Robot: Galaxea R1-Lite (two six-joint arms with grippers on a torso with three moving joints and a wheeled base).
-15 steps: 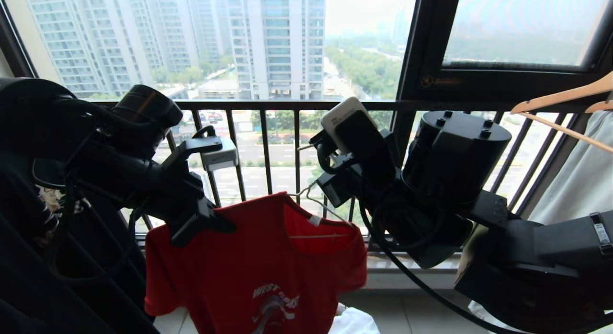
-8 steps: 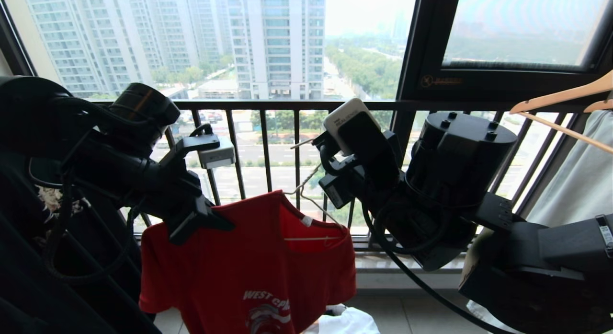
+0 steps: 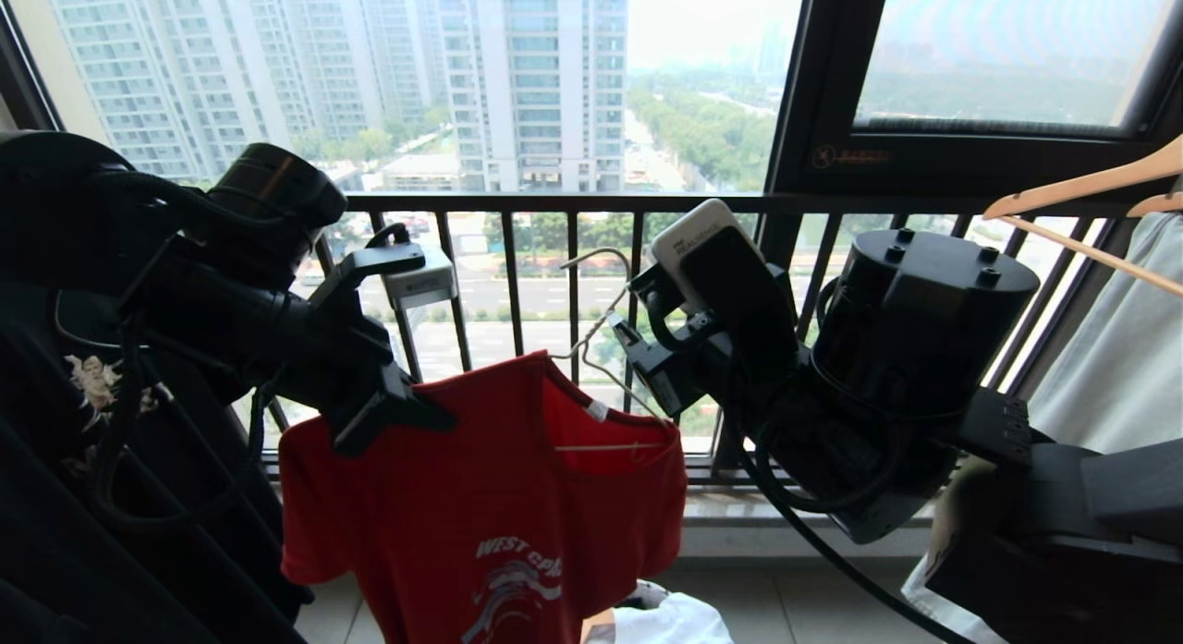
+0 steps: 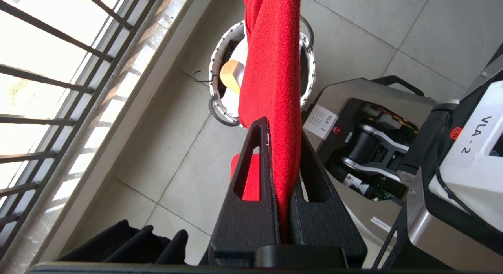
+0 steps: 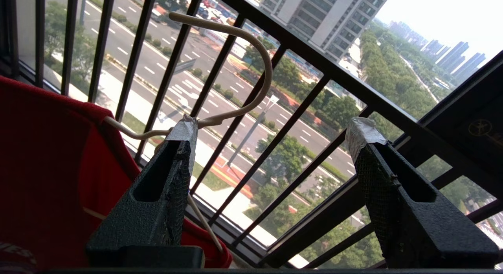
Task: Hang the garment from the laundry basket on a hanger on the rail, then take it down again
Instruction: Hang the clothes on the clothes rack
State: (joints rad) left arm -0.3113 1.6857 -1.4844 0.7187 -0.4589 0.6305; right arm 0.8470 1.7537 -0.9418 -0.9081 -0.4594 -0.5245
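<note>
The garment, a red T-shirt with white lettering, hangs in front of the window. My left gripper is shut on its shoulder; in the left wrist view the red cloth is pinched between that gripper's fingers. The thin white hanger sits in the collar with its hook standing free. My right gripper is open beside the hanger's hook, one taped fingertip against the wire. The laundry basket stands on the floor below the shirt. The rail is out of view.
The black barred window railing runs close behind both grippers. Wooden hangers and a pale cloth hang at the right, a black printed T-shirt at the left. My own base stands next to the basket.
The right gripper has opened and let go of the hanger's neck, drawing a little to the right. The hook now stands free. The left gripper keeps its hold on the shirt.
</note>
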